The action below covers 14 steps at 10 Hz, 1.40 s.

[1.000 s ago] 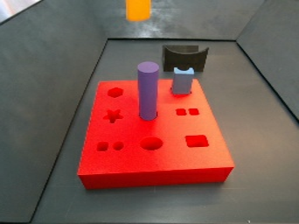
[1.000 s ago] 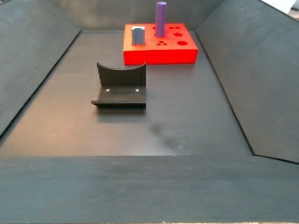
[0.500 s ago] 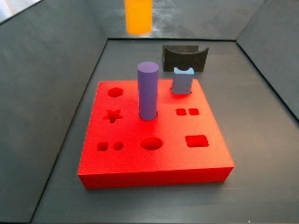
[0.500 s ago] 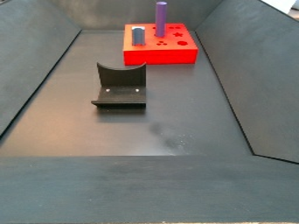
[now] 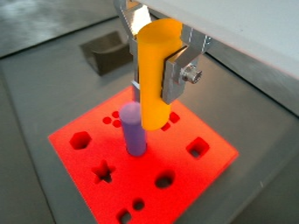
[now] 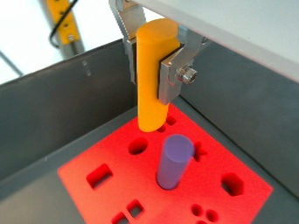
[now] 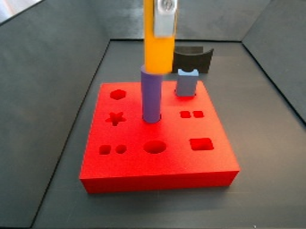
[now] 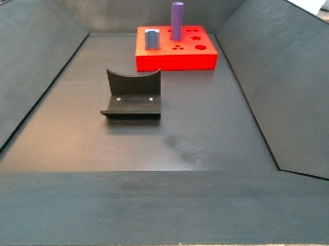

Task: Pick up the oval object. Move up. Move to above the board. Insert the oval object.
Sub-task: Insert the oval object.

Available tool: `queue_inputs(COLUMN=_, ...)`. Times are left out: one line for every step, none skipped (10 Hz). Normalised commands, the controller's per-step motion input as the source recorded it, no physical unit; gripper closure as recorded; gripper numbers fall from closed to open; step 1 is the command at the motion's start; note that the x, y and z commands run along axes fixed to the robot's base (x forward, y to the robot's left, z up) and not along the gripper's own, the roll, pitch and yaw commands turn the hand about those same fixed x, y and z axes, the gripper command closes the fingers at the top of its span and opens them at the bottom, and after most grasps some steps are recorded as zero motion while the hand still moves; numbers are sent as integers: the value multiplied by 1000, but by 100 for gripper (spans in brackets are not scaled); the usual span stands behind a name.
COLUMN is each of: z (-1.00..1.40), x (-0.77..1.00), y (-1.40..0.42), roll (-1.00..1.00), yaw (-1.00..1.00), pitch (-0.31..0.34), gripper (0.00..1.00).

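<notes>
1. My end effector (image 5: 162, 54) was closed on the oval object (image 5: 156, 74), its silver plates clamped on the upper part of the peg in both wrist views, with the peg's lower length hanging free beneath them.
2. The oval object (image 6: 153, 79) hung upright, its long axis vertical, held clear above the board (image 5: 193, 171) and touching nothing on it that I could see.
3. In a side view the oval object (image 7: 159, 42) overlapped the top of the purple cylinder (image 7: 152, 97); I judged this a matter of sight line, as the wrist views showed the purple cylinder (image 6: 173, 163) standing apart from the peg's lower end.
4. The board (image 7: 216, 167) lay directly below the end effector. I could not tell which cut-out the peg tip stood over; the open holes near it in a wrist view were small and partly hidden behind the peg.
5. The purple cylinder (image 5: 135, 129) was the nearest obstruction, standing just beside the line of descent. The light-blue peg (image 7: 188, 82) stood farther off, toward the board's rear edge.
6. The fixture (image 8: 131, 94) stood well apart from the board on the floor and posed no constraint.
7. Judgement: the next move called for fine sideways alignment over the matching hole, then a straight vertical descent kept clear of the purple cylinder.
</notes>
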Motion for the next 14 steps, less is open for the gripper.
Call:
queue_inputs(z=-369, x=34, y=-466, roll=0, yaw=-669, pitch=0, gripper=100)
queue_inputs(z=-506, x=117, y=-474, roll=0, yaw=-597, pitch=37, gripper=100)
queue_inputs(z=-663, x=354, y=-466, roll=66, yaw=-469, pitch=0, gripper=100)
queue_inputs(z=-606, x=497, y=-237, roll=47, yaw=-283, pitch=0, gripper=100)
queue_inputs(z=-609, x=297, y=-129, roll=50, yaw=0, pitch=10, gripper=100)
queue_inputs(z=-511, x=103, y=-126, roll=101, yaw=0, pitch=147, gripper=100)
queue_inputs(z=-463, x=0, y=-63, roll=51, yaw=0, pitch=119, gripper=100)
queue_inputs(z=-434, x=0, y=0, roll=0, yaw=0, pitch=53, gripper=100)
queue_inputs(z=-406, x=-109, y=0, roll=0, yaw=89, pitch=57, gripper=100)
queue_inputs(z=-380, x=-160, y=0, roll=0, yaw=206, pitch=67, gripper=100)
queue_inputs(z=-363, x=-129, y=0, roll=0, yaw=354, pitch=21, gripper=100)
queue_inputs(z=-331, x=-89, y=0, roll=0, yaw=323, pitch=3, gripper=100)
queue_inputs(z=-289, x=0, y=0, roll=0, yaw=191, pitch=0, gripper=100)
queue_inputs(z=-209, x=117, y=0, roll=-40, yaw=-89, pitch=-26, gripper=100)
